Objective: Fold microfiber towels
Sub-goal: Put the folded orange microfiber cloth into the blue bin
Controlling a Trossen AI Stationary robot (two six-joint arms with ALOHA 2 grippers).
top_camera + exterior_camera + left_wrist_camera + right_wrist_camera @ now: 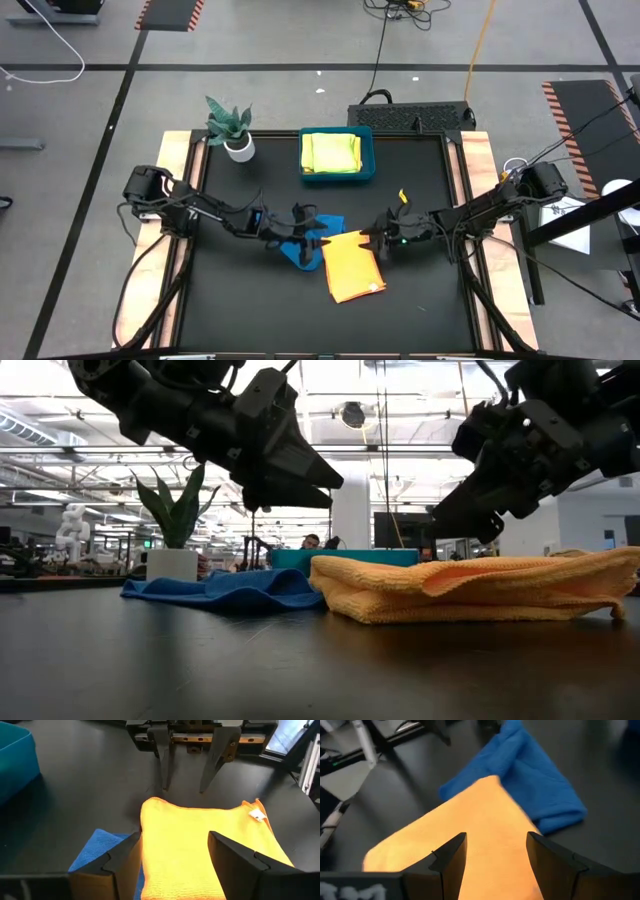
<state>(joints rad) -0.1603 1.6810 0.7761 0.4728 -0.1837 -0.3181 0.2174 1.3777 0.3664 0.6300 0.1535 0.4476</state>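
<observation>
Behind table: seated person [312, 541], low view only.

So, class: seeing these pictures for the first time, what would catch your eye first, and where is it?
A folded orange microfiber towel lies at mid-table, overlapping a crumpled blue microfiber towel beside it. The left gripper and right gripper hover open at its opposite sides. Behind, a rigid teal rectangular tray holds yellow-green towels, beside a potted plant.

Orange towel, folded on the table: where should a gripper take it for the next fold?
Judging from its pose, grip the orange towel at the corner with the white tag, coming from above on the right gripper side; that loose layered edge lifts easiest.
</observation>
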